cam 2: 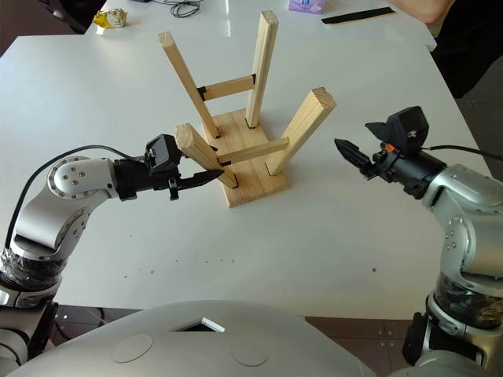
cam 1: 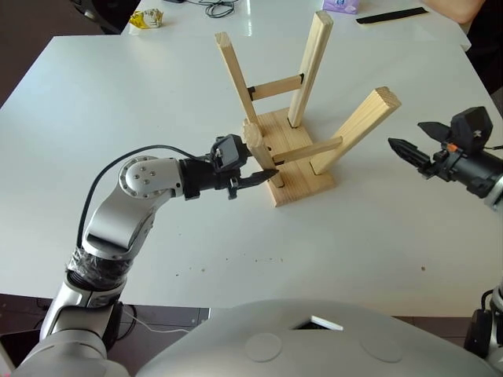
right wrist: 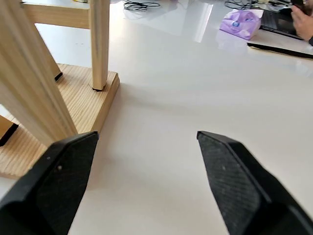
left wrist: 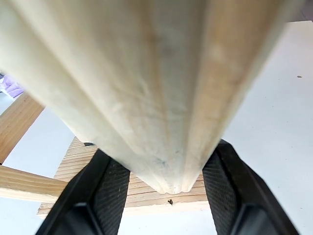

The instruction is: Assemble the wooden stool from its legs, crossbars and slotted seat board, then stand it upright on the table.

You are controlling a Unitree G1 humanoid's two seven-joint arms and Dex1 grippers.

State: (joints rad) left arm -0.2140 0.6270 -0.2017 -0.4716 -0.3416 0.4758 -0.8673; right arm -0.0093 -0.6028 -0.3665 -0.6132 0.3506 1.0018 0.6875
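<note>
The stool lies upside down, its slotted seat board (cam 1: 302,188) flat on the white table and four legs pointing up. One crossbar (cam 1: 277,86) joins the two far legs, another crossbar (cam 1: 310,149) joins the two near ones. My left gripper (cam 1: 263,174) is shut on the near-left leg (cam 1: 255,137) about halfway up; in the left wrist view that leg (left wrist: 161,88) sits between both fingers (left wrist: 105,191). My right gripper (cam 1: 405,149) hovers open to the right of the slanted right leg (cam 1: 357,129), touching nothing; its fingers (right wrist: 63,181) stand wide apart.
At the table's far edge lie a yellow wrapper (cam 1: 147,19), cables (cam 1: 216,8), a purple pack (cam 1: 339,5) and a black strip (cam 1: 391,16). Bare tabletop (cam 1: 236,259) stretches in front of the stool and to its left.
</note>
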